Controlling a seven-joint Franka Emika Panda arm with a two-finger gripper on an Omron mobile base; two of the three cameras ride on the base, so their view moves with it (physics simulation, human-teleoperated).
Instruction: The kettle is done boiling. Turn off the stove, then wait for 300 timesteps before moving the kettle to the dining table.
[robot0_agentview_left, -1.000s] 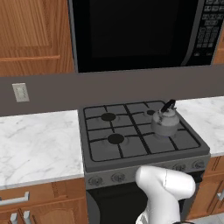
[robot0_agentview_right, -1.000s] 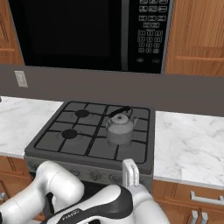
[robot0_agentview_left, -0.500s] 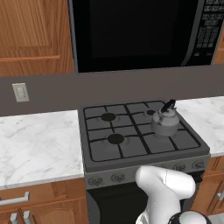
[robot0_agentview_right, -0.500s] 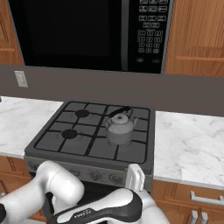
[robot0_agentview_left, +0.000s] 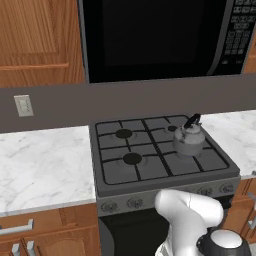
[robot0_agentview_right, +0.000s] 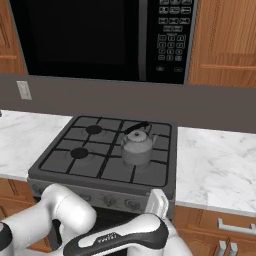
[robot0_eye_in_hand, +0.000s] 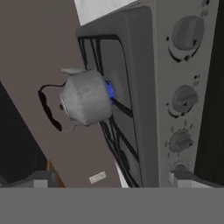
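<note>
Pincer facing stove knobs, kettle beyond

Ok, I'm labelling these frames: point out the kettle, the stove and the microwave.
kettle (robot0_agentview_right: 136, 148), right base view, on its rounded grey body.
stove (robot0_agentview_left: 120, 171), left base view, on the front left grate.
microwave (robot0_agentview_right: 85, 37), right base view, on its dark door.

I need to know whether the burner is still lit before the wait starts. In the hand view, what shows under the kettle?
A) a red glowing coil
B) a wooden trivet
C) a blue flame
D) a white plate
C: in the hand view a blue flame glows between the kettle and the stove grate.
</note>
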